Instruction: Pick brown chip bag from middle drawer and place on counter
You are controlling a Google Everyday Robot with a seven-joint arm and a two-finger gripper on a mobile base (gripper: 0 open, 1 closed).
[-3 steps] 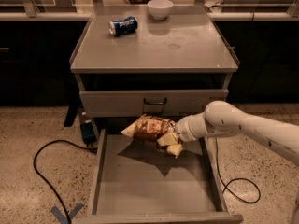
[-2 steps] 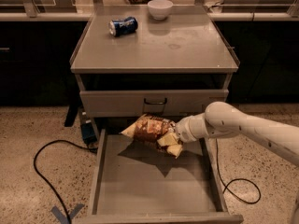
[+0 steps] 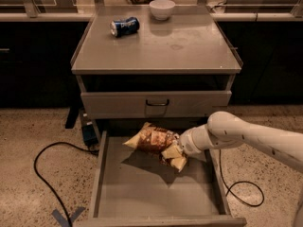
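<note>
1. Camera view, looking down on a grey metal cabinet: the brown chip bag point(image 3: 150, 138) sits over the back of the open middle drawer point(image 3: 156, 193). It lies tilted, with its left tip highest.
2. A dark shadow falls on the drawer floor just below the bag, so the bag appears to be raised off the floor.
3. The robot's hand point(image 3: 176, 154) is closed on the bag's right end, gripping it.
4. A white arm point(image 3: 255, 138) reaches in from the right edge, across the drawer's right wall, to the hand.
5. Just above the bag is a closed drawer front point(image 3: 118, 105) with a dark wire handle.
6. Above that is the table point(image 3: 189, 46), flat and grey. A dented blue soda can point(image 3: 124, 26) lies on its side near the back left, and a white bowl point(image 3: 162, 8) stands at the back centre, well apart from the bag.
7. On the speckled floor to the left, a black cable point(image 3: 42, 174) curves beside the drawer.
</note>
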